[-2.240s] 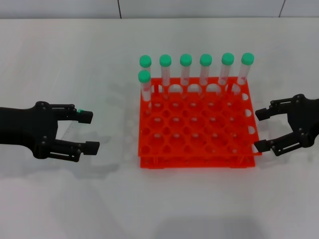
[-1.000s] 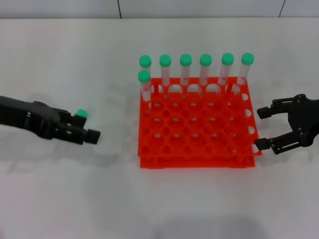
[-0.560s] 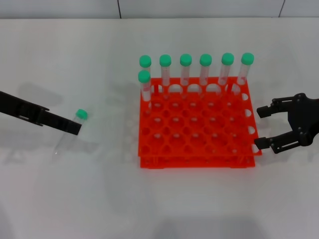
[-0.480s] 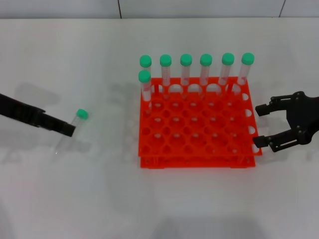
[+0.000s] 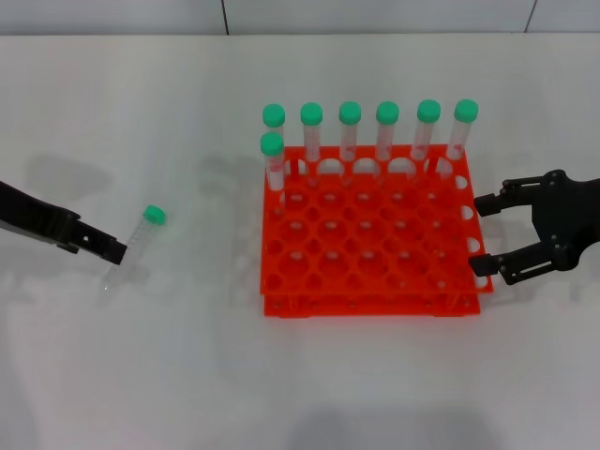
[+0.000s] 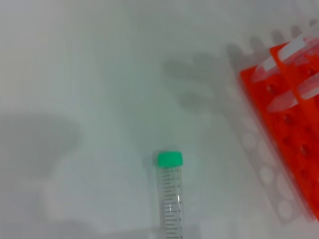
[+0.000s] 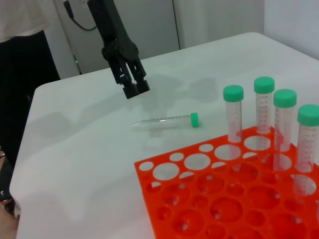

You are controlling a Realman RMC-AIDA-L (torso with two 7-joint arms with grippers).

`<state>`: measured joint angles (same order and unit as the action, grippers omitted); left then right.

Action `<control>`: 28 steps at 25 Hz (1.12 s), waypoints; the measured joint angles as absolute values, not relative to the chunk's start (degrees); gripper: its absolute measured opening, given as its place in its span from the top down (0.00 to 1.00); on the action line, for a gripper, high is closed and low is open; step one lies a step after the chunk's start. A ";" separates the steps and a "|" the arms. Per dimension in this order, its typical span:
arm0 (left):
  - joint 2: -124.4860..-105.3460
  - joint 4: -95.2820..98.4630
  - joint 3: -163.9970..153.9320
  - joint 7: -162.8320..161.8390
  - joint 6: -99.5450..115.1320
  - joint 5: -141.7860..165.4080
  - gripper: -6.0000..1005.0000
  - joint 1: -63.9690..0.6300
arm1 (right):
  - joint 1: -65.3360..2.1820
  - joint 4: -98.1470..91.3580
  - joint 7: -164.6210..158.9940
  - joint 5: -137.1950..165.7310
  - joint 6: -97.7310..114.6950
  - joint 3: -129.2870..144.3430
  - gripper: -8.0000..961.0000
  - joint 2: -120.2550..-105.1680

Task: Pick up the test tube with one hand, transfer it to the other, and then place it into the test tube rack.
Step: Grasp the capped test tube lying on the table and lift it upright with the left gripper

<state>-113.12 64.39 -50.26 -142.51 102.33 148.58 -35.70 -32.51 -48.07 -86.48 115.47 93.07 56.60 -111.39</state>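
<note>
Head view: test tube (image 5: pixel 134 242) lies flat on white table (image 5: pixel 281 375), green cap away from robot, well left of test tube rack (image 5: pixel 370 234). Left gripper (image 5: pixel 111 249) just beside tube, not holding, jaws apart. Right gripper (image 5: pixel 476 234) at rack's right edge, jaws apart, empty.
Left wrist view: tube (image 6: pixel 170 199) w/ printed scale lines, digits not readable.
Right wrist view: 4 capped tubes (image 7: pixel 233 117) stand in rack, graduation marks only.

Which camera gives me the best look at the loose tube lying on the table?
The right wrist view: the test tube shows whole, lying flat, with the left gripper above it, apart. The left wrist view shows the tube close, its tip cut off. The head view shows it small, left of the rack.
</note>
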 joint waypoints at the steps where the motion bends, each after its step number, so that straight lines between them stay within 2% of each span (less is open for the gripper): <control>1: -113.22 63.58 -50.40 -142.60 102.05 149.05 0.28 -35.97 | -32.54 -48.08 -86.48 115.54 92.92 56.60 0.10 -111.41; 8: -114.58 60.50 -51.11 -142.97 101.30 154.84 0.28 -37.92 | -32.73 -48.12 -86.37 115.56 92.59 56.60 0.10 -111.44; 28: -114.80 51.98 -53.14 -144.49 94.41 159.38 0.28 -40.65 | -33.02 -48.17 -85.37 115.39 91.93 56.74 0.11 -112.35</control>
<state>-114.80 51.98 -53.14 -144.49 94.41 159.38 -40.65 -33.02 -48.17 -85.37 115.39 91.93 56.74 -112.35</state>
